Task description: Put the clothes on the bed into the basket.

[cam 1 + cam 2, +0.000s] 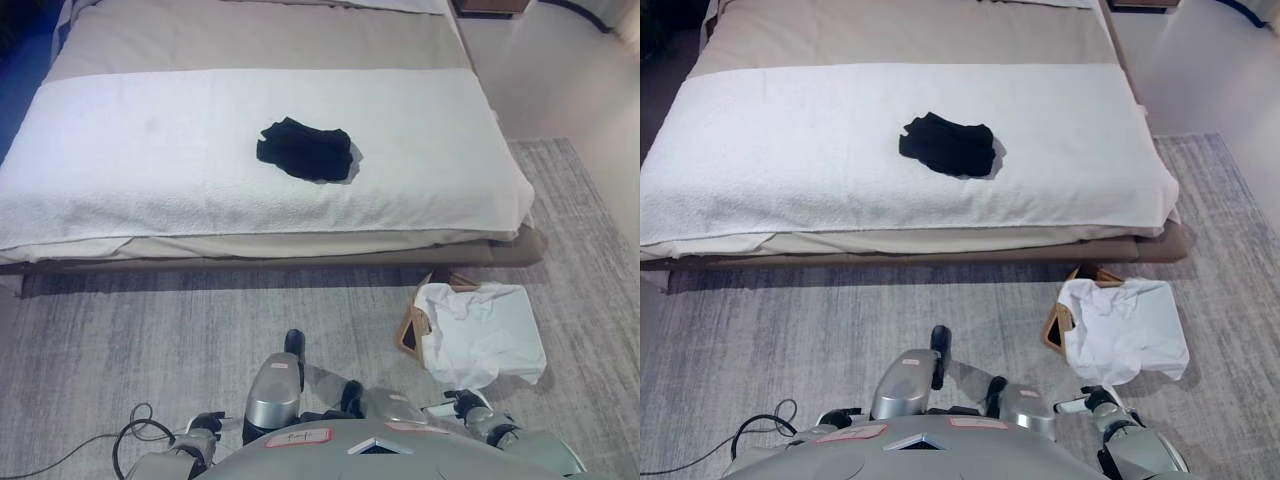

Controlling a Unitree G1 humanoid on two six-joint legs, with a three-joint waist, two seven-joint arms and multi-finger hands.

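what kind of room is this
Most likely a bedroom. A low bed covered with a white blanket fills most of the view, with a black garment lying on it, and a grey carpet covers the floor, where a basket holds white cloth.

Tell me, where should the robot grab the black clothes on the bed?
Probably the bunched-up middle of the black clothes, coming down from above. They lie in a loose, crumpled heap on the flat white blanket, so the raised folds give fingers something to pinch, while the thin edges lie flat against the bed.
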